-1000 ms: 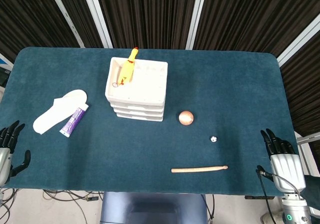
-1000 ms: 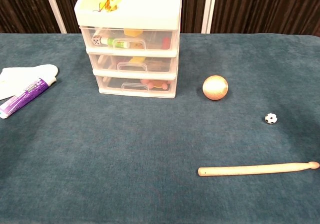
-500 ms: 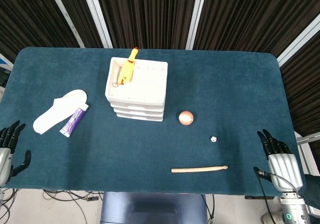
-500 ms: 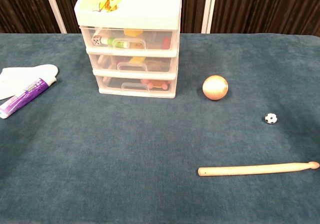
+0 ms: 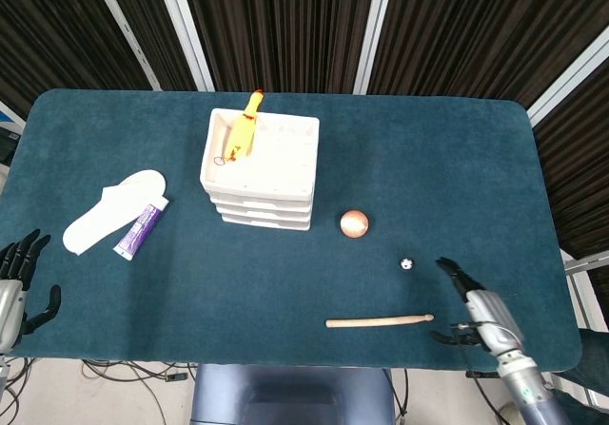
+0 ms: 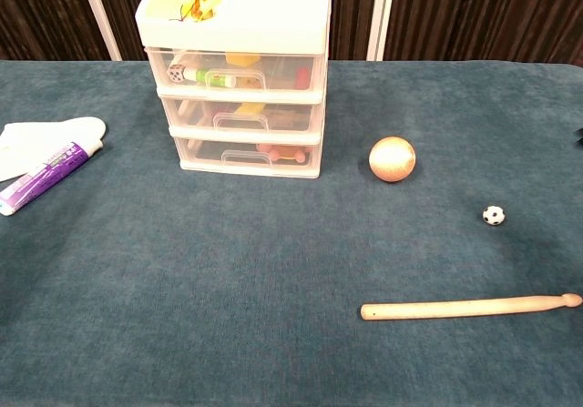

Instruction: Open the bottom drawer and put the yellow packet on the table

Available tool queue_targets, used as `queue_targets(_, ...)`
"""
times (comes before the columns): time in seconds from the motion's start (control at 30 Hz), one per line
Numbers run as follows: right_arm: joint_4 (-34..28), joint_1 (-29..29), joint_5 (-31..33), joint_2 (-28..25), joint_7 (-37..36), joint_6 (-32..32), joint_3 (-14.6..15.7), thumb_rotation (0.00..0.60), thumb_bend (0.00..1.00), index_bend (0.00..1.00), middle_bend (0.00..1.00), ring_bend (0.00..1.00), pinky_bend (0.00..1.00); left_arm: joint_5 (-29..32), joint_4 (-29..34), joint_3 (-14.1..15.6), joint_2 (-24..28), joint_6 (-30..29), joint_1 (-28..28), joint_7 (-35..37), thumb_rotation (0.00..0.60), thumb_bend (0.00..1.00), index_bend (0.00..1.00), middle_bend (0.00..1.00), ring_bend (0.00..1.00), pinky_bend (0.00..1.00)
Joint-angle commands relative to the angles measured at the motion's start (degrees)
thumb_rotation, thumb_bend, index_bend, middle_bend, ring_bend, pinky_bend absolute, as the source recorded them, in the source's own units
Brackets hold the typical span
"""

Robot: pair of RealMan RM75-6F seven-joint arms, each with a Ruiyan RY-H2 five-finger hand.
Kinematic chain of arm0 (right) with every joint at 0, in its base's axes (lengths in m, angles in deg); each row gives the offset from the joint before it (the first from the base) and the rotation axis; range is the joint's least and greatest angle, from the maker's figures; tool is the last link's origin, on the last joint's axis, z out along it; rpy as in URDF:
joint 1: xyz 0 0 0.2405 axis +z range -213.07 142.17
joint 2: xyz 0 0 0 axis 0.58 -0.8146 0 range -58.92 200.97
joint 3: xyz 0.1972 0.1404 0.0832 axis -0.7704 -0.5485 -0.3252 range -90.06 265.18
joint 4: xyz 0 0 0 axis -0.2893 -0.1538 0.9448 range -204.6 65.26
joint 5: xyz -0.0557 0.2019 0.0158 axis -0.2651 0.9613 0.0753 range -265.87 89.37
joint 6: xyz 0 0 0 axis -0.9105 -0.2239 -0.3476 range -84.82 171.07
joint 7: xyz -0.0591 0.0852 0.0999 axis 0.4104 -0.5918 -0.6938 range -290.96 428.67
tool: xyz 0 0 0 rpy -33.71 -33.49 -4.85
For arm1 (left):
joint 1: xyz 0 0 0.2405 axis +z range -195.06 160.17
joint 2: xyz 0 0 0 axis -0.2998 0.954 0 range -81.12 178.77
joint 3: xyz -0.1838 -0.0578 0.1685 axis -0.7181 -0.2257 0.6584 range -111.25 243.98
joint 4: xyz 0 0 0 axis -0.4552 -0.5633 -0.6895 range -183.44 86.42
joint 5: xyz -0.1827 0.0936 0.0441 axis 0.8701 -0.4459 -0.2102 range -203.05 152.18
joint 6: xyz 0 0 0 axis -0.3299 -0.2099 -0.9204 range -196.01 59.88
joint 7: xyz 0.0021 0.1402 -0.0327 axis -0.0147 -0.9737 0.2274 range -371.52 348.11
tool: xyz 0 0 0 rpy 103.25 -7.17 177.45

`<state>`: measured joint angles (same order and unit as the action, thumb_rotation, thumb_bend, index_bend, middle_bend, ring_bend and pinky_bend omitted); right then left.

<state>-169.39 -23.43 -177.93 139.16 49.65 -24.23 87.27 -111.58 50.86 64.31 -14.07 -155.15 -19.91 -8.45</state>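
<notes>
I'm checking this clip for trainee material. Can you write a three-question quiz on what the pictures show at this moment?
1. True or false: the bottom drawer of the drawer unit is shut.
2. Which object lies nearest the right hand? A) slipper B) drumstick C) tube
3. Fill in: the left hand holds ____.

Key: 1 true; 2 B; 3 nothing, it is open at the table edge.
</notes>
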Motion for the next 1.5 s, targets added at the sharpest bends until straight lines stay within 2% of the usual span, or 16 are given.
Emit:
queue_targets(0.03,0.7,5.2,0.9,2.7,-4.5,6.8,-0.5,0.600,0.08,0.02,0.11,0.21,0.26,0.3,0.1,-0.1,0.1,0.2,-0.1,0.3,0.600,0.51,0.03,0.00,0.00,0.00)
queue_targets(0.23,1.9,10.0,5.3,8.9,-2.0,11.6,-4.1,0.600,0.11,0.02,0.19,0.31,0.39,0.7,0.1,-0.3,0.3,0.6,-0.2,0.8,0.600,0.51,0.03,0.00,0.00,0.00)
queue_targets(0.37,2.8,12.6,10.4,14.3,0.9,13.3,-7.2,0.600,0.13,0.00,0.34,0.45,0.52,1.0,0.2,-0.4,0.4,0.8,-0.3,1.1,0.600,0.51,0.03,0.00,0.00,0.00)
queue_targets(0.43,3.4,14.0,12.7,16.4,2.1,14.5,-8.3,0.600,0.14,0.00,0.43,0.54,0.61,1.2,0.2,-0.4,0.5,0.9,-0.3,1.3,0.600,0.51,0.03,0.00,0.00,0.00)
queue_targets(0.57,5.0,17.5,16.4,19.2,3.2,18.9,-10.0,0.600,0.19,0.00,0.53,0.65,0.74,1.6,0.3,-0.5,0.6,1.1,-0.4,1.4,0.600,0.51,0.03,0.00,0.00,0.00)
queue_targets(0.67,7.7,20.3,19.1,24.1,6.2,19.3,-11.9,0.600,0.24,0.00,0.67,0.77,0.84,1.9,0.5,-0.5,0.7,1.6,-0.5,1.4,0.600,0.51,0.03,0.00,0.00,0.00)
queue_targets(0.73,8.4,21.1,20.5,25.8,7.4,19.1,-12.6,0.600,0.32,0.00,0.77,0.85,0.90,1.9,0.5,-0.5,0.8,1.7,-0.6,1.5,0.600,0.51,0.03,0.00,0.00,0.00)
queue_targets(0.8,9.1,22.1,22.1,27.5,8.8,19.1,-13.3,0.600,0.40,0.00,0.81,0.89,0.94,2.2,0.6,-0.6,0.8,1.7,-0.6,1.7,0.600,0.51,0.03,0.00,0.00,0.00)
queue_targets(0.9,10.3,23.2,23.8,29.7,10.7,18.6,-14.1,0.600,0.47,0.00,0.85,0.93,0.97,2.5,0.7,-0.7,0.9,2.0,-0.6,1.9,0.600,0.51,0.03,0.00,0.00,0.00)
queue_targets(1.0,11.9,24.4,25.8,32.4,12.5,17.7,-15.2,0.600,0.50,0.00,0.86,0.94,0.98,2.9,0.8,-0.8,1.0,2.3,-0.7,2.1,0.600,0.51,0.03,0.00,0.00,0.00)
queue_targets(1.13,16.5,27.3,30.0,38.2,13.6,17.9,-17.9,0.600,0.50,0.00,0.87,0.96,1.00,3.3,1.2,-0.8,1.3,2.8,-0.9,2.3,0.600,0.51,0.03,0.00,0.00,0.00)
queue_targets(1.5,21.5,29.9,32.9,43.5,12.5,18.0,-20.7,0.600,0.51,0.00,0.90,0.98,1.00,4.0,1.6,-0.7,1.8,4.1,-1.2,2.9,0.600,0.51,0.03,0.00,0.00,0.00)
